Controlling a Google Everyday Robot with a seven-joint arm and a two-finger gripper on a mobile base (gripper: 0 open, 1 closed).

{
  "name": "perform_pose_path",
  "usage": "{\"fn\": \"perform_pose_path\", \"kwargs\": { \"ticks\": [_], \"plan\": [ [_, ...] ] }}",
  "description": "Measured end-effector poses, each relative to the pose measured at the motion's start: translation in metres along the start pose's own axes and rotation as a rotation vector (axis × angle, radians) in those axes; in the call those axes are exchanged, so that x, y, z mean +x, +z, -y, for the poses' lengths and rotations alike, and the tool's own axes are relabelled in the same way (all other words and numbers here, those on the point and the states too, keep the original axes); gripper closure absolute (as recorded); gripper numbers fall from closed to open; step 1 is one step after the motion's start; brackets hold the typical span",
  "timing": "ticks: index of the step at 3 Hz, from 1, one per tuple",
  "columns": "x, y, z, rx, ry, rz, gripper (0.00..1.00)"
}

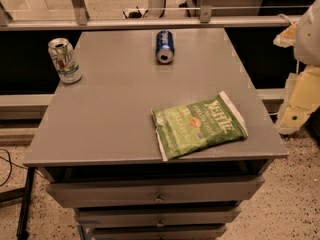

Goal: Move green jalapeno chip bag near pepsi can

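Note:
The green jalapeno chip bag lies flat near the front right of the grey table top, with its white "Kettle" lettering facing up. The pepsi can, dark blue with a silver top, lies on its side at the back middle of the table, its top pointing toward the front. My gripper hangs off the table's right edge, beyond the bag and apart from it, pale yellow and partly cut off by the frame.
A white-and-green can stands upright at the back left corner. Drawers sit under the table top. A rail and window ledge run behind the table. A dark cable and stand are on the floor at the left.

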State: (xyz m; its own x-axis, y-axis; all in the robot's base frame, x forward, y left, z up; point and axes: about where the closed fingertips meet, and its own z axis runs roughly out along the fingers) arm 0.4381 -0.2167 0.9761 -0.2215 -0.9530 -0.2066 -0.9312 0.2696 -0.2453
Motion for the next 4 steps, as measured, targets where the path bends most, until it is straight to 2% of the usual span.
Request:
{"fn": "perform_pose_path", "kwargs": {
  "ticks": [1,2,4],
  "plan": [
    [0.0,0.0,0.0,0.0,0.0,0.0,0.0],
    [-0.001,0.019,-0.002,-0.023,0.029,0.051,0.0],
    [-0.014,0.115,-0.015,-0.141,0.139,0.211,0.0]
  ]
}}
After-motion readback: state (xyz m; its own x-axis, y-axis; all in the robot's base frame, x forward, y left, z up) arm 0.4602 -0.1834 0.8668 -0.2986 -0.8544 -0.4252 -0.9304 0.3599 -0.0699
